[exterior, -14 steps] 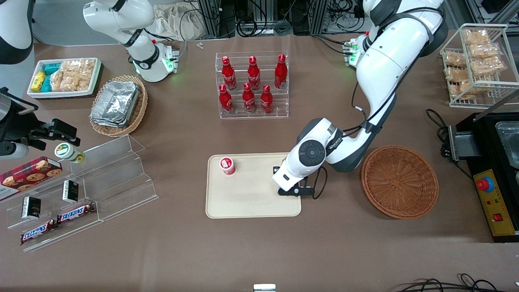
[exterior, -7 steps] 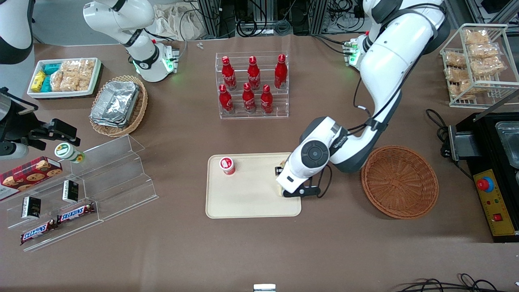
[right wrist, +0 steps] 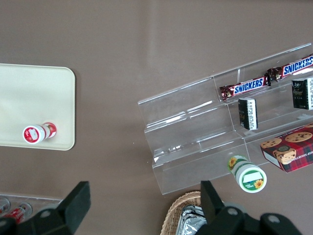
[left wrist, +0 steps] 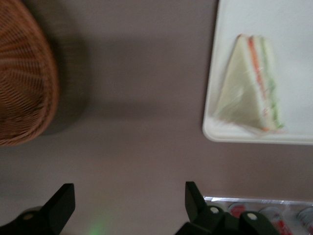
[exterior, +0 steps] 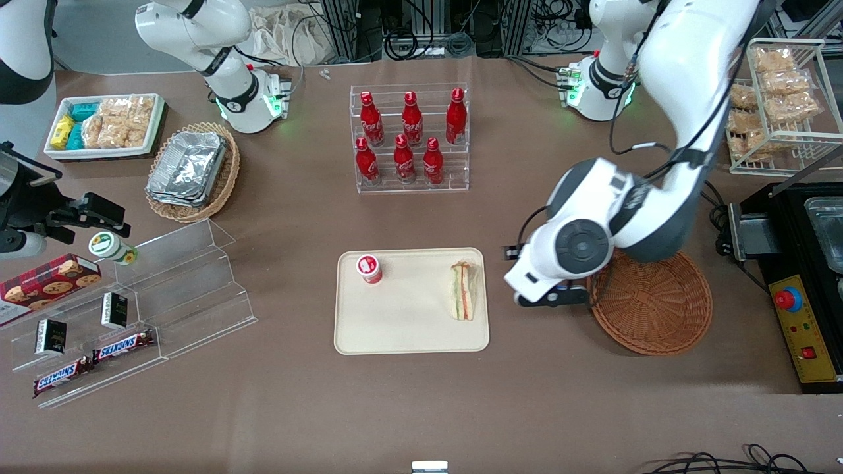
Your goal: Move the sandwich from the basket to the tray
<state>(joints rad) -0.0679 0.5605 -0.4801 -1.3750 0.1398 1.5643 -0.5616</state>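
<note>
The sandwich, a clear-wrapped white wedge with orange and green layers, lies flat on the cream tray at the end nearest the basket. The wrist view shows the sandwich by a corner of the tray. My left gripper hangs over bare table between the tray and the reddish-brown wicker basket. It is open, with nothing between its fingers. The basket holds nothing that I can see.
A small red-and-white cup stands on the tray toward the parked arm's end. A clear rack of red bottles stands farther from the camera. A black machine sits beside the basket, with a wire snack rack farther off.
The gripper has let go of the sandwich, lifted and swung off the tray toward the basket. The sandwich, hidden under the hand before, now lies uncovered on the tray.
</note>
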